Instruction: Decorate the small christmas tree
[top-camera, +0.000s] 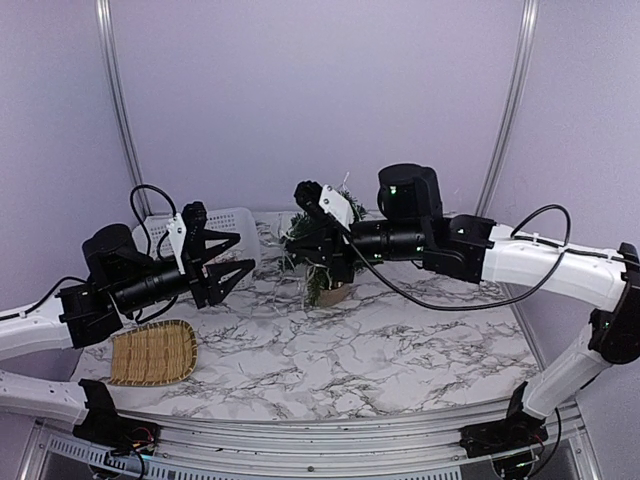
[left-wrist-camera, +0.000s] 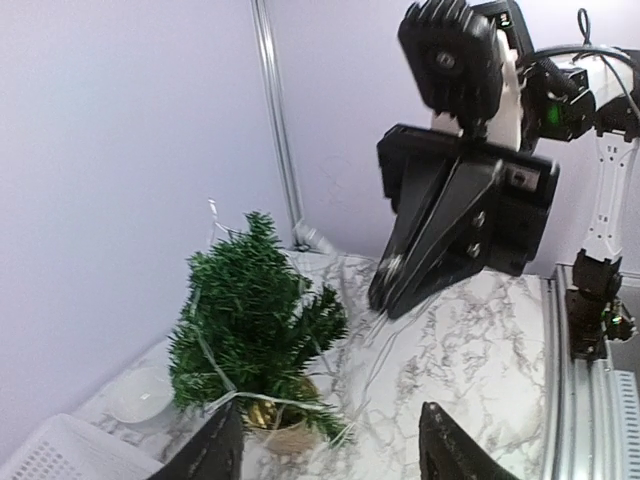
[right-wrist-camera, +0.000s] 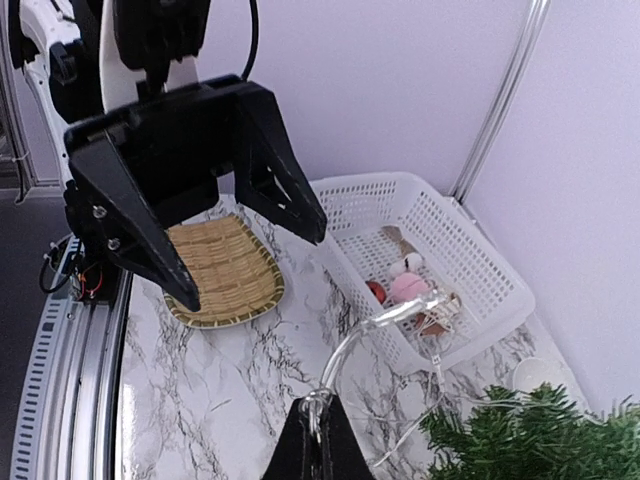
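A: The right gripper (right-wrist-camera: 313, 420) is clenched on a clear wire strand (right-wrist-camera: 370, 325); the small christmas tree (left-wrist-camera: 255, 330) stands at the back of the marble table (top-camera: 400, 350), just beside it.

B: Then I would lay the strand slowly around the branches, leaving it slack; a pull may tip the pot.

A: The left gripper (top-camera: 243, 252) hangs released and empty near the white basket (right-wrist-camera: 480, 245); it may block the path; the woven tray (right-wrist-camera: 235, 270) lies well apart.

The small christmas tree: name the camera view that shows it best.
Left wrist view: the small christmas tree stands whole, top to base. In the top external view the right arm covers most of it; the right wrist view catches only branches at its bottom right corner.
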